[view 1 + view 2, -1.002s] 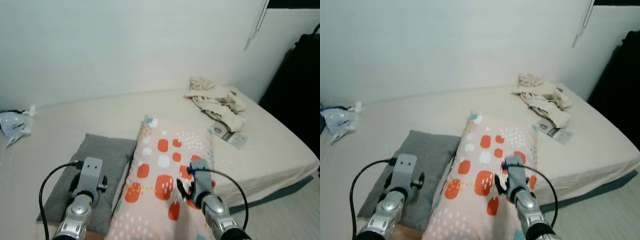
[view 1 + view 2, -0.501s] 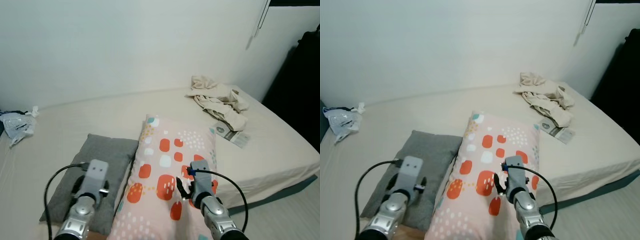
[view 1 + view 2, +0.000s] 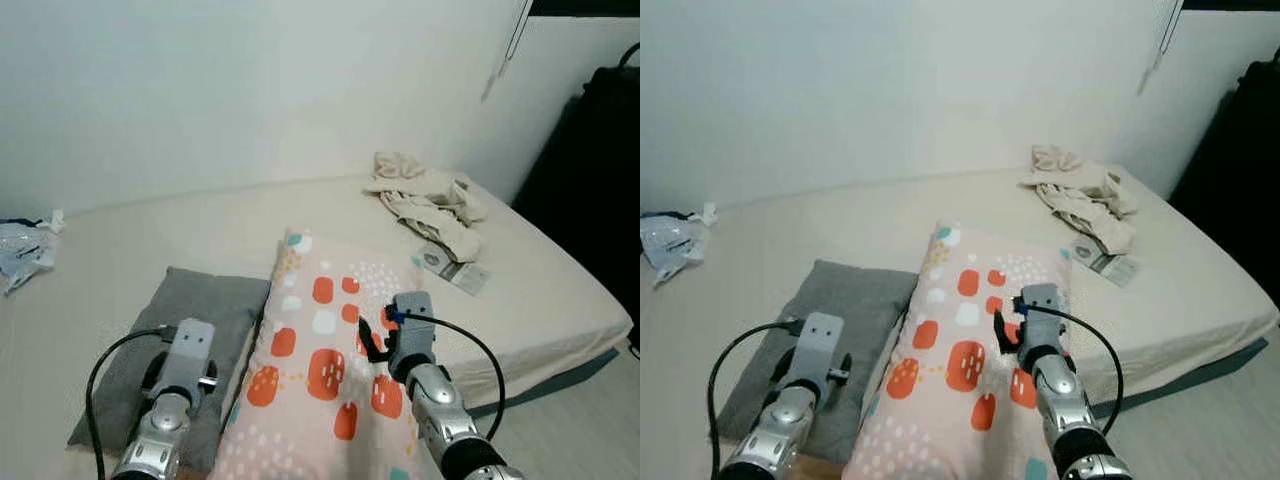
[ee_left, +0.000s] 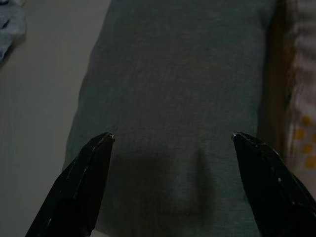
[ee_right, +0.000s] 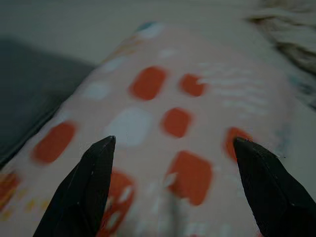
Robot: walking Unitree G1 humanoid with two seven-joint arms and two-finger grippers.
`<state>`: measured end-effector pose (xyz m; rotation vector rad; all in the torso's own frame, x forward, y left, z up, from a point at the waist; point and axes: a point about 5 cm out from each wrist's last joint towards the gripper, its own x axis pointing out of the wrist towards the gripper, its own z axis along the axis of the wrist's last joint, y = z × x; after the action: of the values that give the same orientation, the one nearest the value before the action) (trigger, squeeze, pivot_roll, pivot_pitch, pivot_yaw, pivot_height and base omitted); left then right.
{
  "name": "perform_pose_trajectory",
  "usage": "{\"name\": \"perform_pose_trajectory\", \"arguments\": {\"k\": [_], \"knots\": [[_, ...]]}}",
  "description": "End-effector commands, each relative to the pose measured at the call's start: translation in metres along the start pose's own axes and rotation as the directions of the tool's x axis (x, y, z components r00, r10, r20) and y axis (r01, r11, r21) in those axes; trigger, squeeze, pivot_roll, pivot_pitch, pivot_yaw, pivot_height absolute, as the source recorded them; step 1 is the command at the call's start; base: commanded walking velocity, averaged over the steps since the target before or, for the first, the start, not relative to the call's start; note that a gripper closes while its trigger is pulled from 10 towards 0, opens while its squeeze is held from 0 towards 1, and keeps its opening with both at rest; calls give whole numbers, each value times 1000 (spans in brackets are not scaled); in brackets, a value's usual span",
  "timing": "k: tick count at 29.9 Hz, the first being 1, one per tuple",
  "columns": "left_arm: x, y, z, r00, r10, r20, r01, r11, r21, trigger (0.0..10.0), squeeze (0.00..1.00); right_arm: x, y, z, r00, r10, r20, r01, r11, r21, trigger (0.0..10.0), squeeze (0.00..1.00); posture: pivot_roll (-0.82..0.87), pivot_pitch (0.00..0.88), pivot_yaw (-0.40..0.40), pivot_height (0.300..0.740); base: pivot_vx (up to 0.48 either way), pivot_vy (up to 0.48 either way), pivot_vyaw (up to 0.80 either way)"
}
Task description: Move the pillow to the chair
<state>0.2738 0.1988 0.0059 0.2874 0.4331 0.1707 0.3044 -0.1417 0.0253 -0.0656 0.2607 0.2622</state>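
Note:
A pink pillow (image 3: 320, 340) with orange squares lies on the bed, its near end toward me. Beside it on the left lies a flat grey pillow (image 3: 195, 310). My right gripper (image 5: 174, 140) hovers open just above the middle of the pink pillow, its fingers spread with the orange squares between them. In the left eye view its black fingers (image 3: 366, 338) show ahead of the silver wrist. My left gripper (image 4: 172, 136) is open over the near end of the grey pillow, holding nothing. No chair is in view.
A heap of beige clothes (image 3: 425, 195) and a printed packet (image 3: 452, 270) lie at the bed's far right. A crumpled bag (image 3: 18, 258) sits at the far left. A dark object (image 3: 600, 170) stands right of the bed, with pale floor (image 3: 575, 425) below.
My right gripper has moved forward and up over the pink pillow. The left arm has hardly moved. The camera has shifted slightly.

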Motion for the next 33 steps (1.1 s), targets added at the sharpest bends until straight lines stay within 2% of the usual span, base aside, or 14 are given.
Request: {"name": "perform_pose_trajectory", "arguments": {"k": [1, 3, 5, 9, 10, 14, 18, 24, 27, 30, 33], "knots": [[-2, 0, 2, 1000, -19, 24, 19, 1000, -20, 10000, 0, -3, 12, -3, 994, 112, 14, -112, 994, -20, 10000, 0, 0, 40, -86, 740, 0, 0, 0], [-5, 0, -4, 999, -51, 19, 50, 998, 22, 10000, 0, -5, 18, -4, 987, 159, 25, -158, 987, -42, 10000, 0, -1, 38, -82, 740, 0, 0, 0], [-8, 5, -9, 998, -54, 12, 53, 997, 48, 10000, 0, -7, 17, -6, 988, 150, 19, -149, 988, -29, 10000, 0, 0, 36, -81, 740, 0, 0, 0], [-9, 14, -12, 1000, -30, 2, 30, 999, 23, 10000, 0, -8, 11, -11, 995, 98, 0, -98, 995, 8, 10000, 0, 4, 37, -79, 740, 0, 0, 0], [-8, 20, -13, 1000, -13, -4, 13, 1000, -1, 10000, 0, -9, 7, -13, 998, 64, -9, -63, 997, 40, 10000, 0, 7, 37, -78, 740, 0, 0, 0], [-7, 22, -12, 1000, -5, -8, 5, 1000, -14, 10000, 0, -9, 6, -14, 998, 60, -17, -59, 997, 48, 10000, 0, 7, 37, -76, 740, 0, 0, 0], [-3, 13, -4, 1000, -13, 5, 14, 999, -30, 10000, 0, -9, 5, -15, 998, 55, -31, -54, 997, 54, 10000, 0, 3, 40, -76, 740, 0, 0, 0], [-5, 8, -3, 999, -29, 15, 29, 999, -25, 10000, 0, -9, 6, -16, 997, 61, -39, -59, 997, 52, 10000, 0, 3, 40, -77, 740, 0, 0, 0], [-6, 3, -3, 999, -30, 19, 31, 998, -55, 10000, 0, -12, 7, -23, 995, 71, -70, -69, 997, 41, 10000, 0, 10, 36, -77, 740, 0, 0, 0], [-7, -8, 7, 990, -105, 91, 107, 994, -16, 10000, 0, -14, 5, -28, 995, 49, -92, -44, 998, 48, 10000, 0, 6, 36, -72, 740, 0, 0, 0], [-9, -11, 6, 986, -133, 97, 133, 991, 10, 10000, 0, -15, 6, -30, 994, 50, -99, -48, 999, 26, 10000, 0, -2, 33, -64, 740, 0, 0, 0]]}}
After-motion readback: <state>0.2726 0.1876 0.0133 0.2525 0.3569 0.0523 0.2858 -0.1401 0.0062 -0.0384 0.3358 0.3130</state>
